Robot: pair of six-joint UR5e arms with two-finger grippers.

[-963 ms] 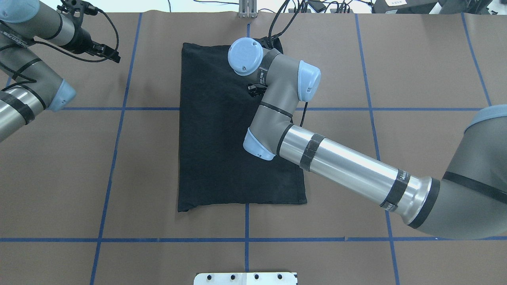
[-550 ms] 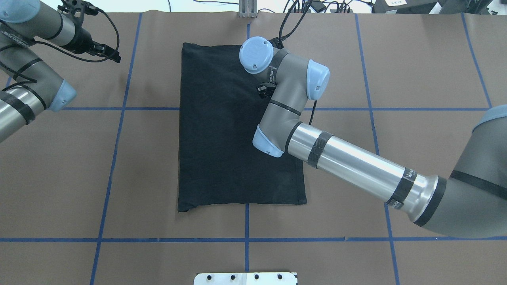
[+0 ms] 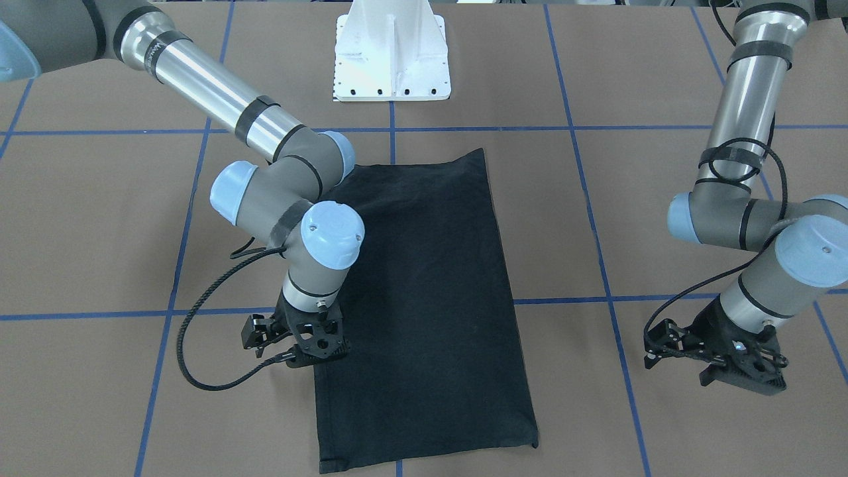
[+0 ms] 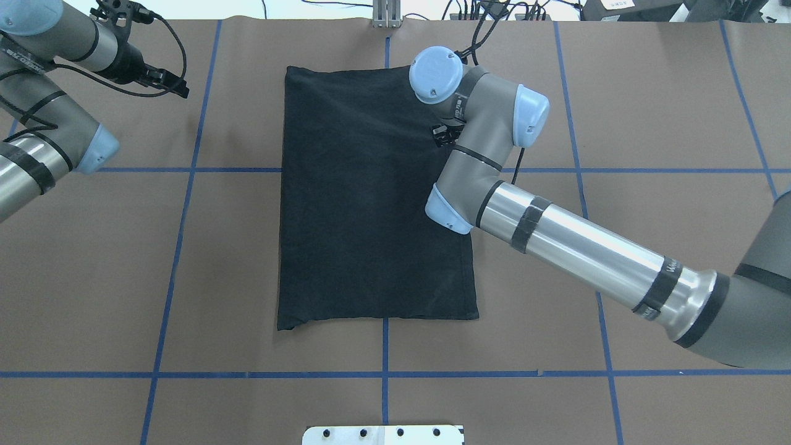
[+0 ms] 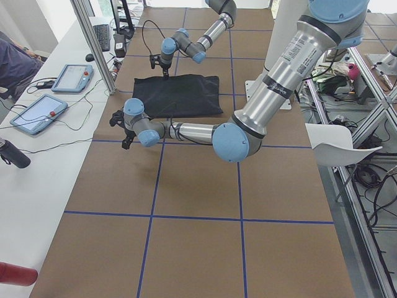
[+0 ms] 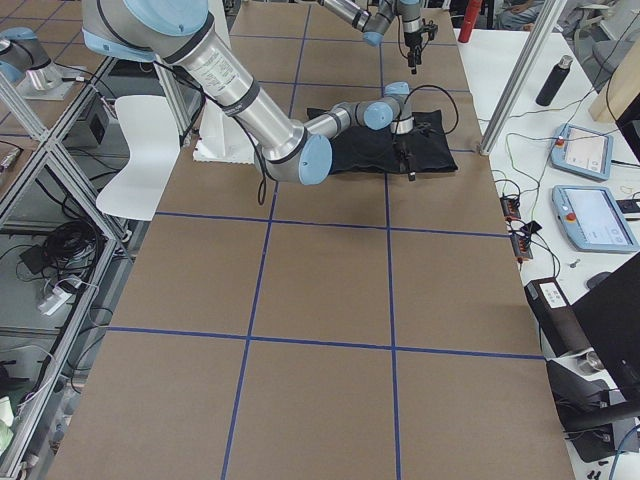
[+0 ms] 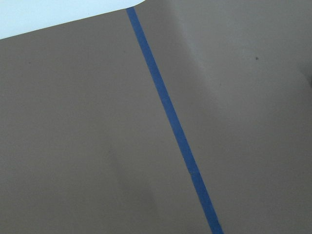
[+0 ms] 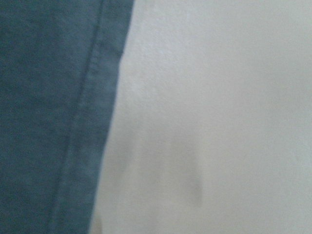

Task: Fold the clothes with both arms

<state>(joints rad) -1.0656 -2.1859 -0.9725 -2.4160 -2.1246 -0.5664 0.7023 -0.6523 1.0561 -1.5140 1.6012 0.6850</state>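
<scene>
The clothes, a black T-shirt (image 4: pixel 364 204) (image 3: pixel 430 298), lie flat as a plain black upright rectangle in the middle of the brown table. My right gripper (image 3: pixel 311 351) hangs low at the shirt's far right edge, mostly hidden under its wrist in the overhead view. The right wrist view shows the shirt's hem (image 8: pixel 48 117) beside bare table and no fingers, but the gripper is open. My left gripper (image 4: pixel 176 86) (image 3: pixel 742 381) hovers over bare table well to the left of the shirt, holding nothing that I can see. Its fingers are open.
The white base pedestal (image 3: pixel 391 59) stands at the robot's side of the table. Blue tape lines (image 7: pixel 170 122) grid the brown surface. Cables (image 4: pixel 494 9) lie beyond the far edge. Tablets (image 5: pixel 37 112) and a dark bottle (image 5: pixel 12 154) sit on a side bench.
The right arm's wrist has swung to the right, from over the shirt's upper middle to its far right edge. The shirt and the left arm have stayed still.
</scene>
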